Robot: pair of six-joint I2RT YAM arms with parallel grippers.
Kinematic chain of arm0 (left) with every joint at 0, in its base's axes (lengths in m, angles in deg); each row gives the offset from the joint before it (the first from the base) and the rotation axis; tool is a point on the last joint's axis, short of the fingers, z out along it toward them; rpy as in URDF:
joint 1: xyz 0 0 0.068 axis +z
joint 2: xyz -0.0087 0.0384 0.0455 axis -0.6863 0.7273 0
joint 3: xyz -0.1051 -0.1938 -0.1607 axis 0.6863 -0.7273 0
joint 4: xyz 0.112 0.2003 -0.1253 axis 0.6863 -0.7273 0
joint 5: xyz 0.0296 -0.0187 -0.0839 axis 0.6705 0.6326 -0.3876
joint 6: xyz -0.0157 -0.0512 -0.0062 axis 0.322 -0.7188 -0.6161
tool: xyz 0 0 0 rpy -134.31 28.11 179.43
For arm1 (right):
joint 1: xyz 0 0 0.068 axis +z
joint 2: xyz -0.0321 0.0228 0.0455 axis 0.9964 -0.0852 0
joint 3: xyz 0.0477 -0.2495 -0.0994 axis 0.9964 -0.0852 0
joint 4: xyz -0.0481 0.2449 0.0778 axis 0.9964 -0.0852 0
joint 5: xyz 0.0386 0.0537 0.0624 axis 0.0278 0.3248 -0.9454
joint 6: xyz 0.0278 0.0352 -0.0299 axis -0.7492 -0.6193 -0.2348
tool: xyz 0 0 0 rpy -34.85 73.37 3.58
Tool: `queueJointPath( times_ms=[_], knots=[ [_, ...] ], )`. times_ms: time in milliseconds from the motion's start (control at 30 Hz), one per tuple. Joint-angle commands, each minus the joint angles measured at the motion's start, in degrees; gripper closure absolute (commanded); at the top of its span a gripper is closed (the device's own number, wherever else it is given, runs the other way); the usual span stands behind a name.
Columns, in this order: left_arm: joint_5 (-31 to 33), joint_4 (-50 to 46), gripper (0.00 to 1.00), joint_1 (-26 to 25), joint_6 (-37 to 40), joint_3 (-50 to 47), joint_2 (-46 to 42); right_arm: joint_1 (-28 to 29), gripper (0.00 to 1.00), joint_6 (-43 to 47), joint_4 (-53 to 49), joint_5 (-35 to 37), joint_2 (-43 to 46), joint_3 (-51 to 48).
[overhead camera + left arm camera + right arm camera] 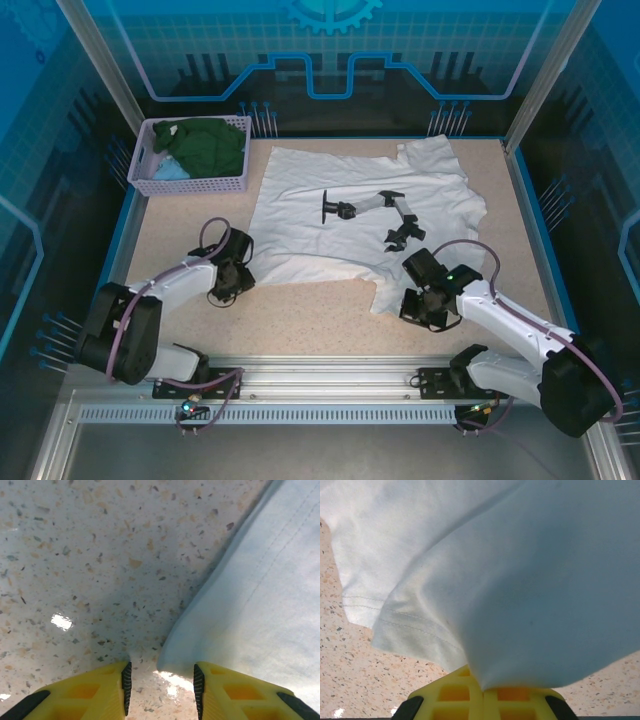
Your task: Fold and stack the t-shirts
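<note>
Where the soft white t-shirt (300, 200) rumples, right claw (482, 689) pinching its cloth, left claw (160, 680) spread over speckled tabletop (75, 555).

I can read no words, numbers or brand marks anywhere on my screens. The nearest thing to a sign is the black print (372, 212) on the large white cloth t-shirt (300, 225), in the middle of the overhead view. It is a drawn shape like a jointed arm on a round foot, with no letters I can make out. At the top centre of that view, the blue backdrop panel (200, 40) carries a light-blue gear-wheel emblem (330, 10), a picture without lettering.
</note>
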Motion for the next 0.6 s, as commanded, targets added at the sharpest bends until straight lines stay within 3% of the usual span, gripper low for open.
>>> queueJointPath(
  times_ms=[0, 167, 400, 567],
  knots=[
    [-1.16, 6.58, 0.61, -0.87, 0.66, 2.53, 2.00, 0.81, 0.99, 1.01, 0.81, -0.88, 0.14, -0.09],
    [0.34, 6.19, 0.64, -0.86, 1.47, 4.40, 4.63, 0.64, 0.99, 1.69, 0.90, -0.85, 0.56, -0.21],
    [1.53, 6.39, 0.78, -0.86, 1.72, 4.45, 6.68, -0.33, 0.99, 2.64, -0.39, -0.67, 1.87, 0.47],
    [2.43, 4.81, 1.00, -0.78, 2.30, 7.03, 6.60, -1.45, 1.00, 3.18, -3.45, 0.62, 2.61, 2.33]
  ],
)
